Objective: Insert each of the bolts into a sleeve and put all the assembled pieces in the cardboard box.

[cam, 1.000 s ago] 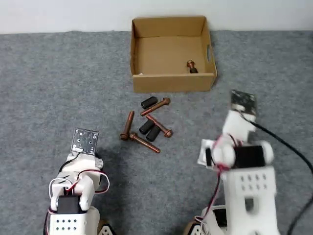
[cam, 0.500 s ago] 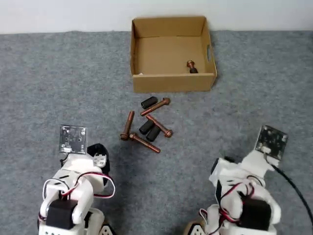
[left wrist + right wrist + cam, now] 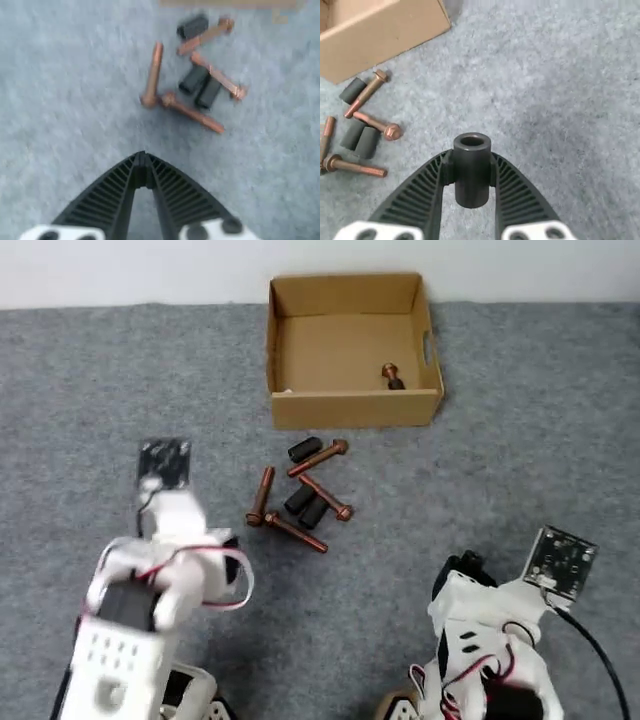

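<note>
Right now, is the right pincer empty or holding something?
Holding: the right pincer is shut on a black sleeve, gripped on both sides, its open end toward the wrist camera.

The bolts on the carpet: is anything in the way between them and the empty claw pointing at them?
Nothing visible does. In the left wrist view, only bare grey carpet lies between the shut, empty left gripper and the nearest bolt.
</note>
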Controlling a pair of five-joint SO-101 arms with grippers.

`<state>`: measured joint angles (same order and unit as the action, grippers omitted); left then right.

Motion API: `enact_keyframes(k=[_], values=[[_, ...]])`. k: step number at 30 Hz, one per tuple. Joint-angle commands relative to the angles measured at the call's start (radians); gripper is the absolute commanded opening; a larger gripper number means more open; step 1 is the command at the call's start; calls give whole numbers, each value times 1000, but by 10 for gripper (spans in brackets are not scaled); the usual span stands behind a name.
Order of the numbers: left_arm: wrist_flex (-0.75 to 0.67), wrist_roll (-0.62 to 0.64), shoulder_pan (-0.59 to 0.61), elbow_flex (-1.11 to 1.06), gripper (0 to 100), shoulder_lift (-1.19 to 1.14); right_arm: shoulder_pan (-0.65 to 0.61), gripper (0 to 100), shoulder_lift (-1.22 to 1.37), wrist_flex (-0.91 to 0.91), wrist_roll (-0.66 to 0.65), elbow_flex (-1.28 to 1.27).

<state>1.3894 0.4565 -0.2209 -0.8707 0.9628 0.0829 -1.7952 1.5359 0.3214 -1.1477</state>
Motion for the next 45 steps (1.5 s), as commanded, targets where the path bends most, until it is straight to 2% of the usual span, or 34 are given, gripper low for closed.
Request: enact_keyframes(k=[1, 10, 12, 17, 19, 24, 33, 42, 45], values=[[21, 95, -32, 166, 6, -255, 8, 7, 1, -27, -11, 9], [21, 315, -75, 414, 8, -764, 8, 7, 1, -27, -11, 8], [21, 327, -77, 475, 18, -853, 8, 7, -1, -27, -11, 8], [21, 358, -77, 634, 148, -1028, 8, 7, -1, -27, -11, 8], [21, 358, -77, 699, 165, -1083, 8, 7, -1, -27, -11, 8], [21, 359, -77, 796, 165, -1209, 2, 7, -1, -27, -11, 8], [12, 359, -72, 808, 165, -1339, 1, 7, -1, -27, -11, 8], [-91, 385, -54, 808, 164, -1427, -10, 7, -1, -28, -11, 8], [-112, 419, -38, 808, 119, -1441, -30, 7, -1, -28, -11, 6]])
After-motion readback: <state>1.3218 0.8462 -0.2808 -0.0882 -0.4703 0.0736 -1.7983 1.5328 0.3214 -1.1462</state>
